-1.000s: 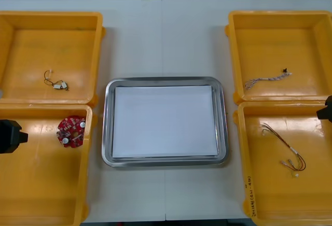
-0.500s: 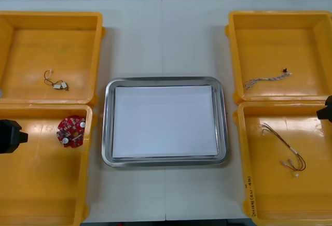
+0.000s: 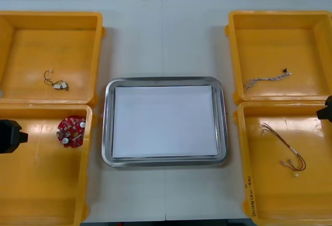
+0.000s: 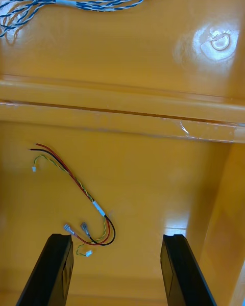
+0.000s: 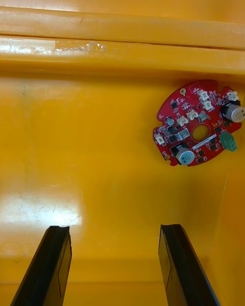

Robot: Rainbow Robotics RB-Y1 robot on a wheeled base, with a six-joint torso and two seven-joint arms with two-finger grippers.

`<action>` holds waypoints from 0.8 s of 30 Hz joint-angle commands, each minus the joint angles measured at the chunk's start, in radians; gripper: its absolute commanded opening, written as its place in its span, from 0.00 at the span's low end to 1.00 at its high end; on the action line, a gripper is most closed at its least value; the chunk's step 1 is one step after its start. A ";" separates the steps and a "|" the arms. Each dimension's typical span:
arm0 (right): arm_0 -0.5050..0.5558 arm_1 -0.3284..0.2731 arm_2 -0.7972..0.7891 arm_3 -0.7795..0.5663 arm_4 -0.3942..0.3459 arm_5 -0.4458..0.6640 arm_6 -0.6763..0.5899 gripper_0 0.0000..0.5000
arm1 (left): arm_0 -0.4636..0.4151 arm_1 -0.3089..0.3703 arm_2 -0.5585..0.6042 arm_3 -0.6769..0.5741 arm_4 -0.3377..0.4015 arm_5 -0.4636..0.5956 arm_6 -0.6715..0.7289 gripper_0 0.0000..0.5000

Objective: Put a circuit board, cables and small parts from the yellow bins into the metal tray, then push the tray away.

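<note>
**Left to right.** Left gripper, jaws apart, hovers inside the near-left yellow bin, with the round red circuit board lying on the bin floor to its right. The metal tray sits mid-bench and holds nothing yet. Right gripper, jaws apart, hangs over the red and yellow cable in the near-right bin. Step in hand, as judged: the first picks. Next, each gripper must centre on its item, descend and close.

The table is viewed from above, steeply downward, with the four yellow bins and the metal tray all included. Each wrist view is taken close over one near bin; the circuit board and the red and yellow cable are shared with the front view.
</note>
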 commanded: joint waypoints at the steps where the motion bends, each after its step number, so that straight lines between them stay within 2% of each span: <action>1: 0.013 -0.042 -0.020 -0.033 0.009 0.000 -0.034 1.00 | 0.013 0.038 0.024 -0.033 0.006 0.005 0.046 1.00; 24: 0.013 -0.042 -0.020 -0.033 0.009 0.000 -0.034 1.00 | 0.013 0.038 0.024 -0.033 0.006 0.005 0.046 1.00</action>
